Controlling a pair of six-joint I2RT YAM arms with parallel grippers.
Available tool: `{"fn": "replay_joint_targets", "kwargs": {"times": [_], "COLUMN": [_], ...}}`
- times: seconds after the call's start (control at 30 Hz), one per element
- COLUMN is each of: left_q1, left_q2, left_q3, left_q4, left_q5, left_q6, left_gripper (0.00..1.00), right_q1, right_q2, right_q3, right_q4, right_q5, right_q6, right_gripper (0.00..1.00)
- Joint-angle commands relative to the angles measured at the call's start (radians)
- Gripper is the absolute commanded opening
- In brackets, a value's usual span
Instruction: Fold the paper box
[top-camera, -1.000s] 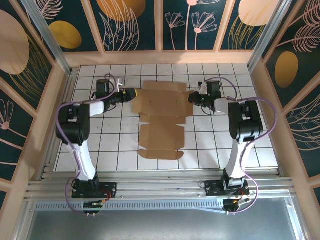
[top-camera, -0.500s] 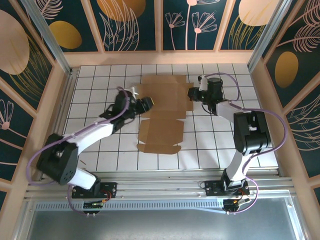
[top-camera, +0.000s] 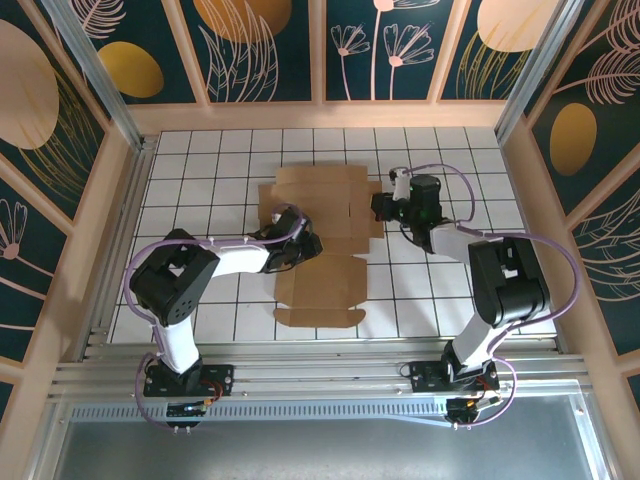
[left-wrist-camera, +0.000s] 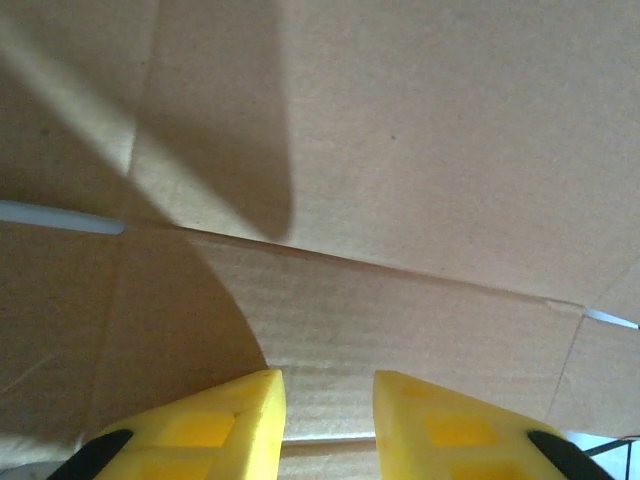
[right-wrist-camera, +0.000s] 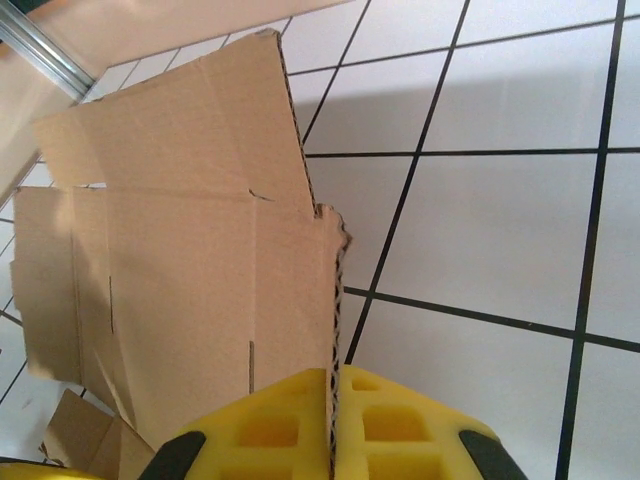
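Bright, even light falls from overhead on the white worktop (top-camera: 420, 290), without glare, and the arms throw only faint, soft shadows. Close up at the left wrist, a broad dark shadow runs across the paper box (left-wrist-camera: 450, 150) from top centre to lower left, and the yellow fingers (left-wrist-camera: 230, 420) look sharp. The right wrist view is sharp and well lit.

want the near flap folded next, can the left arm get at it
Probably yes: the left gripper is over the paper box, and the near flap lies bare close by, nothing between.
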Motion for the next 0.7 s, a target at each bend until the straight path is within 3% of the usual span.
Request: {"fn": "replay_joint_targets", "kwargs": {"times": [0.0,0.1,0.3,0.5,0.67], "left_q1": [0.002,-0.009,-0.064,-0.063,-0.046], "left_q2": [0.01,-0.045,-0.069,-0.011,0.057], "left_q3": [-0.029,-0.026,0.033,0.088,0.125], "left_q4": [-0.037,0.014,-0.068,-0.124,-0.121], "left_q5": [-0.013,0.038,0.048,-0.122,-0.162], "left_q6": [-0.064,-0.035,-0.03,-0.011,0.025], "left_gripper": [0.27,0.33,0.36,0.32,0.29], "right_q1": [0.018,0.027,0.038,0.065,0.076], "right_q2": [-0.028,-0.016,0.013,0.022,-0.007], "right_q3": [-0.031,-0.001,0.052,0.027,-0.039], "right_q4": [0.117,0.148,0.232,0.23,0.222], "right_q5": [0.048,0.12,0.188,0.176,0.178], "right_q6": [-0.016,0.013,0.059,0.026,-0.005], "right_gripper": [0.0,0.0,0.0,0.0,0.0]}}
